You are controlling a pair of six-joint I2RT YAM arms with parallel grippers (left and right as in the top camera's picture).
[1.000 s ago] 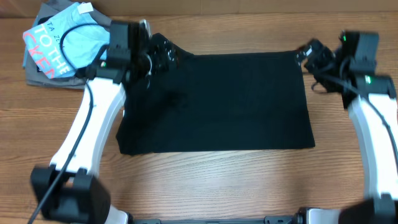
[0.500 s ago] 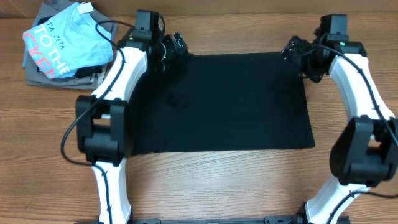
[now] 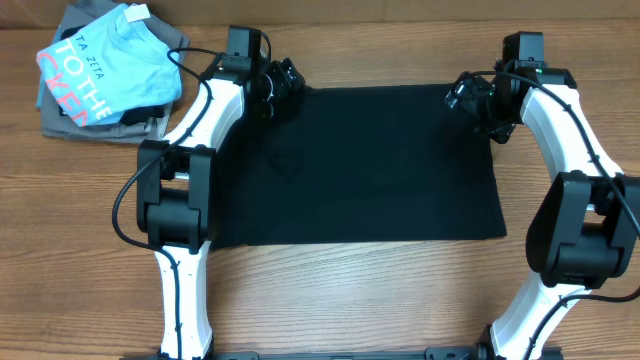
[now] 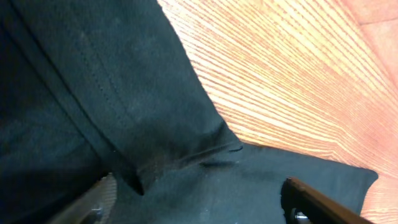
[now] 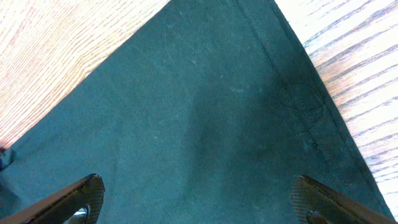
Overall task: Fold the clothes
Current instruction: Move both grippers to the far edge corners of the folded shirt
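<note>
The black shirt (image 3: pixel 360 165) lies spread flat as a rectangle on the wooden table. My left gripper (image 3: pixel 281 82) is open over its far left corner, where a seam and a fold of fabric (image 4: pixel 155 155) show between the fingers (image 4: pixel 199 199). My right gripper (image 3: pixel 470 98) is open over the far right corner, with flat black cloth (image 5: pixel 205 124) between its spread fingers (image 5: pixel 199 199). Neither gripper holds the cloth. The neck tag is hidden.
A light blue tee with pink and white lettering (image 3: pixel 105 65) lies on folded grey garments (image 3: pixel 60 120) at the far left corner. Bare wooden table (image 3: pixel 350 290) surrounds the shirt.
Both arms have swung inward and extended to the shirt's far corners. The right gripper moved left onto the cloth. The shirt has not visibly moved.
</note>
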